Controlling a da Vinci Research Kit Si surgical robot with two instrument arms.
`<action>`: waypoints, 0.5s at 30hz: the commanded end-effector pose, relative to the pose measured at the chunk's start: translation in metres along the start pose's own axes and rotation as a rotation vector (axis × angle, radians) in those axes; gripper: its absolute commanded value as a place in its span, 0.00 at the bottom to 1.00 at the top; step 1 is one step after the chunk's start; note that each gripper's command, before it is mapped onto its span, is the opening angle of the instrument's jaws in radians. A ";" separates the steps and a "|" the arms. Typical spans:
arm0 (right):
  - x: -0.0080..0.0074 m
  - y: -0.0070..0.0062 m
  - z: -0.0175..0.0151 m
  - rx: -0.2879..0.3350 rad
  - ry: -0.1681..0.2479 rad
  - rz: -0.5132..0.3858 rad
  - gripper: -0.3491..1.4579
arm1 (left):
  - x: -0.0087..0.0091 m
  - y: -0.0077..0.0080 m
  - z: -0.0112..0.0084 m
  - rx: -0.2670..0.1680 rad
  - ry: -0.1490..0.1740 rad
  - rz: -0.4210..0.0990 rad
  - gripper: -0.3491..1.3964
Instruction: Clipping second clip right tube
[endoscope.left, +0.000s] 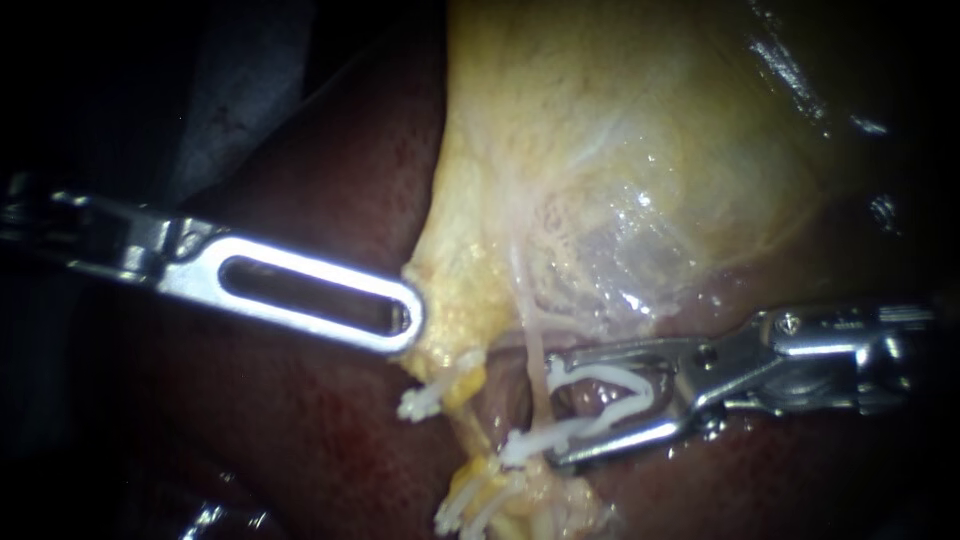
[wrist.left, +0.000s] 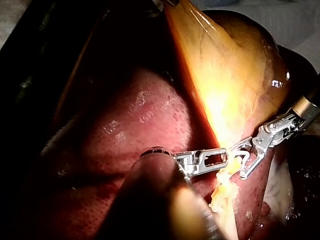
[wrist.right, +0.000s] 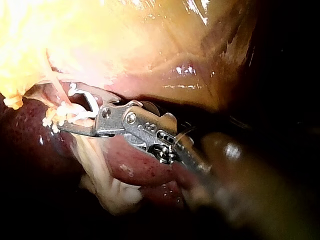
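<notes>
Right tube (endoscope.left: 537, 355): thin pale strand running far to near from the gallbladder (endoscope.left: 620, 150), crossing the mouth of the right instrument's jaws.
Clip (endoscope.left: 610, 395): white, open, seated in those jaws.
Right instrument (endoscope.left: 553, 410): comes in from the right, square to the tube; jaws apart, holding the clip.
Set clip (endoscope.left: 522, 445): on the tube, just nearer.
Left instrument (endoscope.left: 405, 318): left, tip at the gallbladder's edge.
Room: liver (endoscope.left: 330, 430) close beneath.

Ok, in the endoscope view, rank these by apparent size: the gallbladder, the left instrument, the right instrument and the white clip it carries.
1. gallbladder, largest by far.
2. left instrument and right instrument: they look alike in visible extent, so they are not ranked against each other.
3. white clip, smallest.
</notes>
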 end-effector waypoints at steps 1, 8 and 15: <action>0.0000 0.0001 0.0001 0.000 0.000 0.000 0.49 | 0.0000 0.0000 0.0000 0.002 -0.002 0.000 0.00; 0.0005 0.0006 0.0013 -0.007 0.003 0.002 0.49 | 0.0001 -0.0002 0.0001 0.002 0.000 -0.001 0.00; 0.0010 0.0008 0.0027 -0.006 0.001 0.004 0.48 | 0.0001 -0.0002 0.0001 0.003 0.002 -0.001 0.00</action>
